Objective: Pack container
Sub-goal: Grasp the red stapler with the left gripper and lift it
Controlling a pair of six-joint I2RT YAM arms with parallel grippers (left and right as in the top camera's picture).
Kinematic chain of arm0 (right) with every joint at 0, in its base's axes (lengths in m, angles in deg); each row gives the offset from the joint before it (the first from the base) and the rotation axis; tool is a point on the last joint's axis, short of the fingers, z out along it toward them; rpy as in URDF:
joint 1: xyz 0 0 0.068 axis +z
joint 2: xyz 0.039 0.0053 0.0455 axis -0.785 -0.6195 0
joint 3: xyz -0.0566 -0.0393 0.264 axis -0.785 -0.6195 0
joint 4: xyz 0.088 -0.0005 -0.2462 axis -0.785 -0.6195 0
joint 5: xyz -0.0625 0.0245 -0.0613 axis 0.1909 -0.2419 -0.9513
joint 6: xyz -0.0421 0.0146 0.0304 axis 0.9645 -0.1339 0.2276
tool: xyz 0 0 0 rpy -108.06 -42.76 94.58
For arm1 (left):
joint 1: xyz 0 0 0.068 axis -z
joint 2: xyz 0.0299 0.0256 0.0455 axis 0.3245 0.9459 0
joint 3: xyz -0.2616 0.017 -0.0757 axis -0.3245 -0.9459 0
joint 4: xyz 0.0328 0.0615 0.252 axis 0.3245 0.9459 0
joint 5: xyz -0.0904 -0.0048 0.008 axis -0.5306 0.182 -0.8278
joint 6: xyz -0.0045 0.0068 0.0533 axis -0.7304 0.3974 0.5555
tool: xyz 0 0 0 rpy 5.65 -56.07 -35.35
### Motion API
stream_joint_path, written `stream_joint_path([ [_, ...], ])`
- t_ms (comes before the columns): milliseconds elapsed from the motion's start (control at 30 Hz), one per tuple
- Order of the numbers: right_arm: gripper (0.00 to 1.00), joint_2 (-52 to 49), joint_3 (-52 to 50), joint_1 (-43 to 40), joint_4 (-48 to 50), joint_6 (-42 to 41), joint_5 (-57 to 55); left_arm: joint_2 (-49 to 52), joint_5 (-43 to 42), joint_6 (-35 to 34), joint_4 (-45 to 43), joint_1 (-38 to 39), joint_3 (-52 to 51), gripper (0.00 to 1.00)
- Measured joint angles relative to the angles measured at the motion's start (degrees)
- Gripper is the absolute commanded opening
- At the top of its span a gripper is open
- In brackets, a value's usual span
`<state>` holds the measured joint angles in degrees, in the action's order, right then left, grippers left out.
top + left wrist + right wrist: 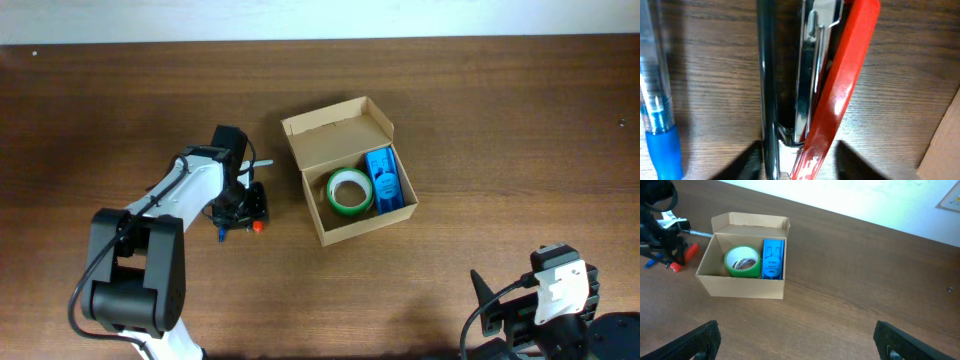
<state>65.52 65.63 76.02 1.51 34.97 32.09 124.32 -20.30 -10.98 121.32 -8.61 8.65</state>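
Note:
The tan cardboard container (pixel 303 140) stands open at the table's middle, its flap lid raised at the back. It also shows in the right wrist view (pixel 740 287). Inside are a green tape roll (pixel 350 190) and a flat blue case (pixel 385 178). A red and black stapler (pixel 835 100) lies on the table left of the container, with only its red tip (pixel 256 227) showing from above. My left gripper (pixel 800 162) is open, one finger on each side of the stapler. My right gripper (pixel 800 347) is wide open and empty over bare table at the front right.
A blue pen (pixel 660 130) lies beside the stapler on its left, its end showing from above (pixel 222 237). A corner of the container (pixel 945 150) is close on the stapler's right. The white wall edge runs along the table's back.

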Motion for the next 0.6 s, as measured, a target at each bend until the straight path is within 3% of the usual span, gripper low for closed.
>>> stream_joint_path([
  [200,0.99,0.0,0.0,0.0,0.0,0.0,0.0,0.0,-0.28,-0.35,0.46,0.0,0.37,0.03],
  [600,0.99,0.0,0.0,0.0,0.0,0.02,0.0,-0.07,0.31,-0.46,0.57,0.0,2.29,0.02],
])
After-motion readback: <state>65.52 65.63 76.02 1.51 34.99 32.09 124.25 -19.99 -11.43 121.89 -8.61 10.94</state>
